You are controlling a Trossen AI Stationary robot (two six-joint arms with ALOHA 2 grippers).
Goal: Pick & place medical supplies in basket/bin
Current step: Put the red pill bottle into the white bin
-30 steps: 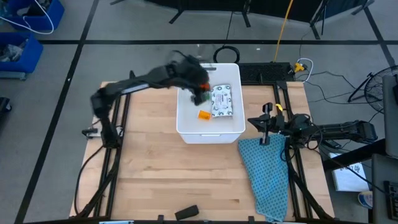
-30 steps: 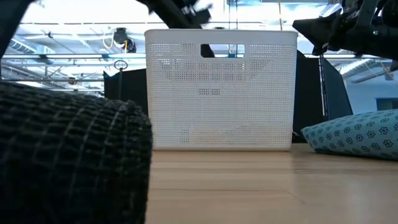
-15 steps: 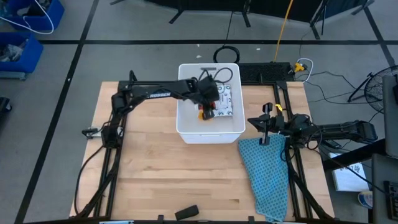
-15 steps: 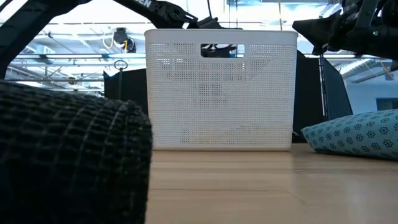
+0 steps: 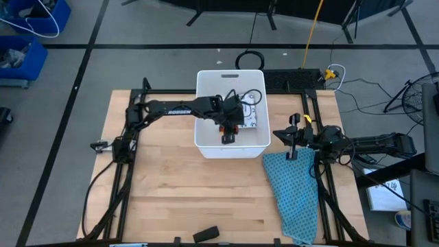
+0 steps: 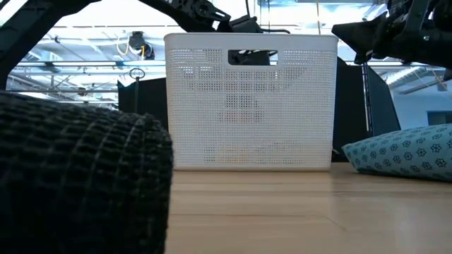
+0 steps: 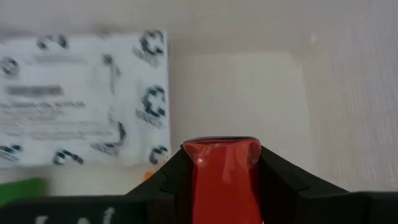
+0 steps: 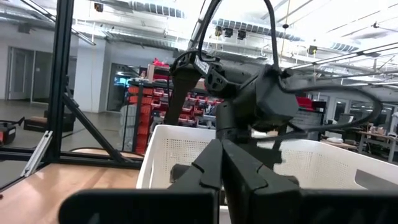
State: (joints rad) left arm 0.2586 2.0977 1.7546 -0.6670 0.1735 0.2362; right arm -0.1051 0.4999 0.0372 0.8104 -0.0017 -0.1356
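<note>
Left gripper (image 5: 228,132) has dropped down inside the white bin (image 5: 206,147) near the middle of the high view, compared with a second ago when it was up over the far rim. Its jaws are clamped on the orange-red bottle (image 7: 225,171), right beside the speckled white packet (image 7: 81,99). Looks about ready to drop. Right gripper (image 8: 225,163) waits at the table's right edge, jaws closed, empty.

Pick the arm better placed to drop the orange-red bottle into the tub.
Left. The left gripper is shut on the orange-red bottle, inside the white tub beside the speckled packet. The right gripper waits outside by the teal cloth.
</note>
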